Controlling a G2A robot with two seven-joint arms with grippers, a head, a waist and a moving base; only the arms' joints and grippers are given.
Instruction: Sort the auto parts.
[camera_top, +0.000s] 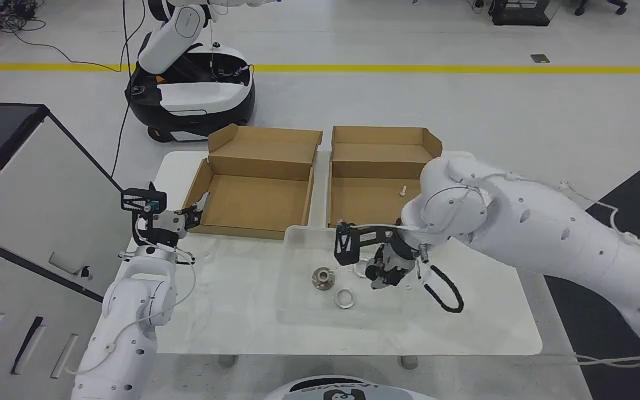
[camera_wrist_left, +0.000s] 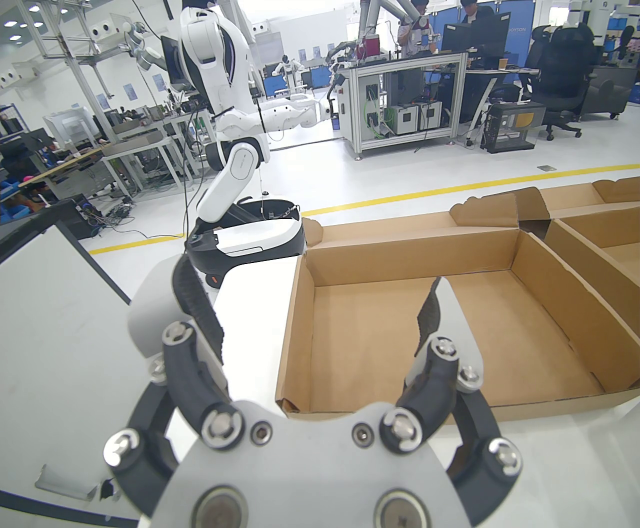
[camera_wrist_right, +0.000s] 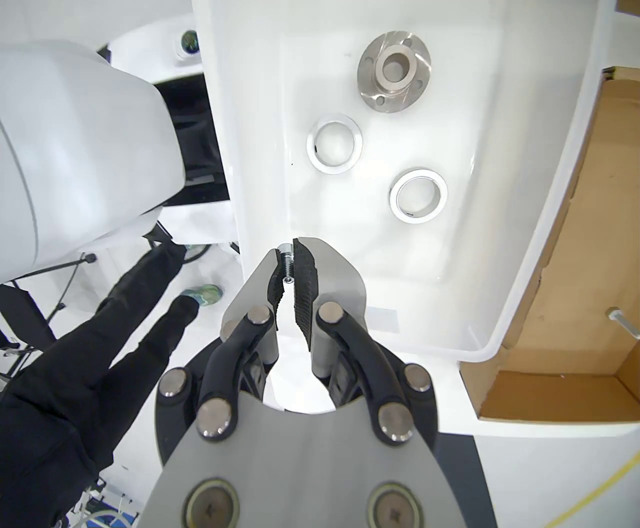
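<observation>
Auto parts lie in a shallow white plastic tray (camera_top: 300, 305) on the white tabletop (camera_top: 230, 300), nearest the robot: a round metal flange (camera_wrist_right: 415, 85) with a raised hub and bolt holes around its disc, and two plain bright metal rings, one (camera_wrist_right: 311, 145) just beside the flange and the other (camera_wrist_right: 395, 196) near it, all three apart from each other on the smooth tray floor. Over the same tray, toward its right side, hangs the right gripper (camera_wrist_right: 287, 262), its ribbed black pads clamped on a small threaded steel bolt (camera_wrist_right: 285, 248) whose end pokes out past the fingertips; the bolt is clear of the tray floor. Beyond the tray stand two open brown cardboard boxes side by side, flaps folded up at their far walls. The right box (camera_wrist_right: 550, 310) touches the tray's far rim and holds one small metal bolt (camera_wrist_right: 622, 320) lying on its matte floor. The left box (camera_wrist_left: 400, 325) shows a bare corrugated floor with low straight walls. At that box's near left corner sits the left gripper (camera_wrist_left: 310, 275), its two fingers spread wide apart with nothing between them, above the tabletop edge.
</observation>
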